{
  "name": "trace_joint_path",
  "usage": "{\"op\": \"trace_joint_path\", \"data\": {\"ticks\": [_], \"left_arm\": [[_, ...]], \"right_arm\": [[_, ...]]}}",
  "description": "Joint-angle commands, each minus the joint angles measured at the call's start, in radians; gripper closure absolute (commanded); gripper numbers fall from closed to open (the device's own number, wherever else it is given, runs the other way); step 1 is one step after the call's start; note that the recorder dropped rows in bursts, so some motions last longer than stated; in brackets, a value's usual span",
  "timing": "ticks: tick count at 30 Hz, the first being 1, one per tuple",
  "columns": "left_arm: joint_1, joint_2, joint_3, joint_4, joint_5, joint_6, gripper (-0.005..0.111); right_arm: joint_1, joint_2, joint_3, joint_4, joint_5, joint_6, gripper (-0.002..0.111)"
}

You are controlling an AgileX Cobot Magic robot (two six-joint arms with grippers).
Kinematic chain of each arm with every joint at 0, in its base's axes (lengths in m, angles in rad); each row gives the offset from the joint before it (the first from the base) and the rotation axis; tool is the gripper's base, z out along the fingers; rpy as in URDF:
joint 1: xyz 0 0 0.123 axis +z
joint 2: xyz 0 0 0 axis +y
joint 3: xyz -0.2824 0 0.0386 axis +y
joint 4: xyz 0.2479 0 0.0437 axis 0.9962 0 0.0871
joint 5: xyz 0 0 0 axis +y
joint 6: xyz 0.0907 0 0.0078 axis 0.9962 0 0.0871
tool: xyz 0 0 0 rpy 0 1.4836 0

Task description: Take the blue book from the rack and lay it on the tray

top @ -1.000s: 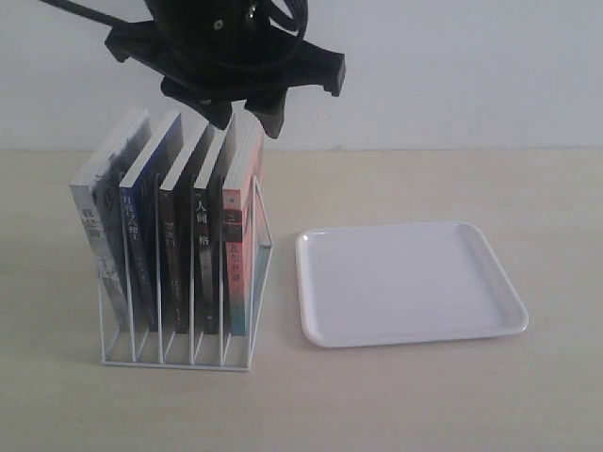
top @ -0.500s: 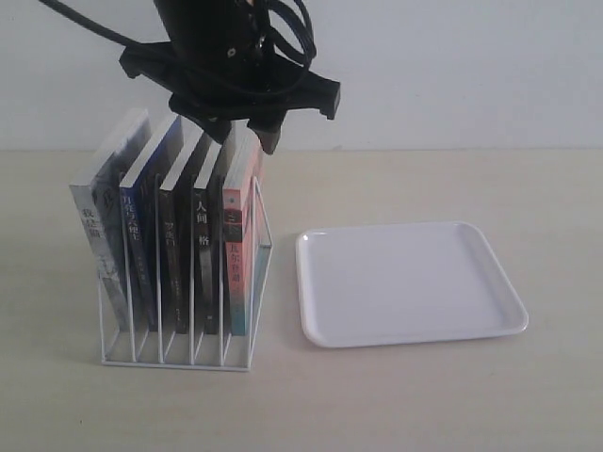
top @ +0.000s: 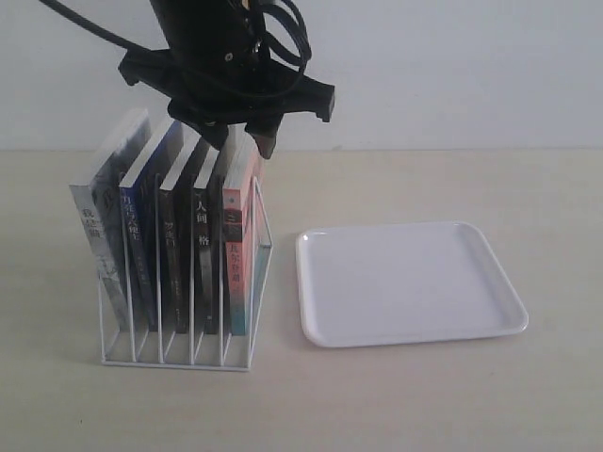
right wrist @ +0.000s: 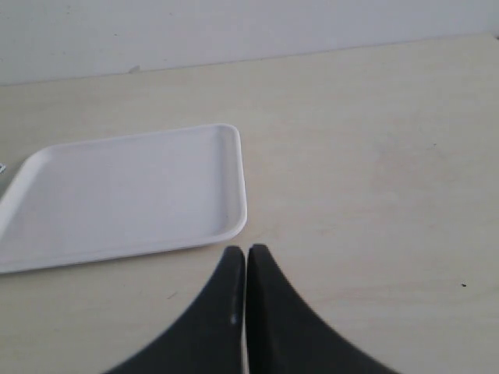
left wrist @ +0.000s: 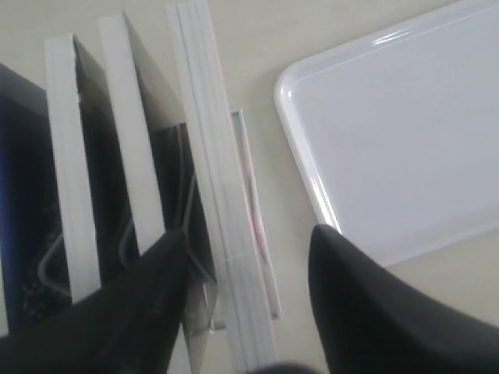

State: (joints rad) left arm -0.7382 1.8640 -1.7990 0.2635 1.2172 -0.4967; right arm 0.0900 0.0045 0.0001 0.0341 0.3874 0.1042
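Observation:
The white wire rack stands on the left of the table with several upright books. The blue book is second from the left; its dark blue cover also shows in the left wrist view. My left gripper hangs open just above the book tops at the rack's right end. It straddles the pink-and-teal book, well to the right of the blue book and holding nothing. The white tray lies bare to the right. My right gripper is shut and holds nothing, away from the tray.
Two black-spined books stand between the blue book and the pink-and-teal book. A grey-white book fills the leftmost slot. A white wall runs behind the table.
My left gripper has come down a little toward the book tops and shifted slightly left. Books, rack and tray have not moved.

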Motion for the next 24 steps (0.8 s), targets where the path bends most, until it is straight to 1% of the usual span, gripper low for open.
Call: {"op": "trace_joint_path", "data": {"ticks": [1, 15, 24], "left_arm": [[0.001, 0.01, -0.005, -0.022, 0.004, 0.001, 0.06], [0.001, 0.052, -0.005, -0.017, 0.004, 0.001, 0.06], [0.001, 0.063, -0.005, 0.031, 0.004, 0.01, 0.061]], "right_arm": [[0.0, -0.005, 0.0, -0.002, -0.008, -0.009, 0.108], [0.0, -0.005, 0.0, -0.002, -0.008, -0.009, 0.108], [0.0, -0.005, 0.0, -0.002, -0.008, -0.009, 0.108]]}}
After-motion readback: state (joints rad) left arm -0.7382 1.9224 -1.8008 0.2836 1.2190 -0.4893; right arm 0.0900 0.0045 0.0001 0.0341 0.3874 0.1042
